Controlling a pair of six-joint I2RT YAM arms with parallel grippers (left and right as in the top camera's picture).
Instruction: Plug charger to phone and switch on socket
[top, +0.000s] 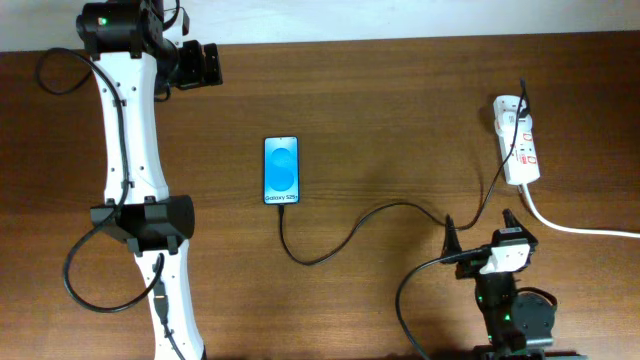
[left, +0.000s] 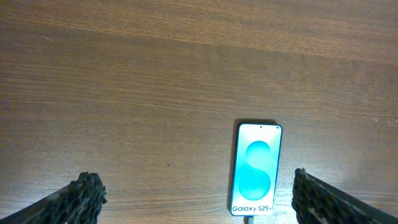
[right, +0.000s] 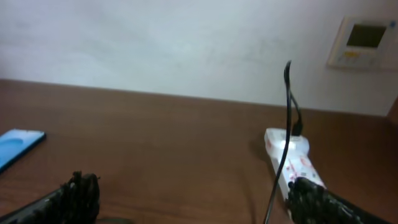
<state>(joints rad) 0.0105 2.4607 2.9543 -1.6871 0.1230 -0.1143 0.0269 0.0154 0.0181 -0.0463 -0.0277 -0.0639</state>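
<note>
Seen from overhead, the phone (top: 281, 171) lies flat near the middle of the counter (top: 400, 90). Its screen faces up and is lit blue, and its long edges run 12 to 6 o'clock. The charger (top: 352, 229) meets its 6 o'clock edge, loops downward, snakes toward 3 o'clock and then climbs to the socket (top: 518, 140). The socket lies near the counter's right edge, at about 2 o'clock from the phone. Its white cord (top: 580, 228) leaves its 6 o'clock end and runs off the right edge. The switches are too small to read.

The right pincer (top: 480, 232) sits at 6 o'clock of the socket and apart from it, its jaws spread wide and gripping nothing. The charger passes just beside the finger on its 9 o'clock side.

The left pincer (top: 200, 65) is at 10 o'clock from the phone, near the counter's far edge and well apart from it. Its wrist view shows its fingers (left: 87, 194) wide apart, holding nothing.

Bare wood lies on every side of the phone except its 6 o'clock edge. It also fills the stretch between phone and socket on the 12 o'clock side of the cable.
</note>
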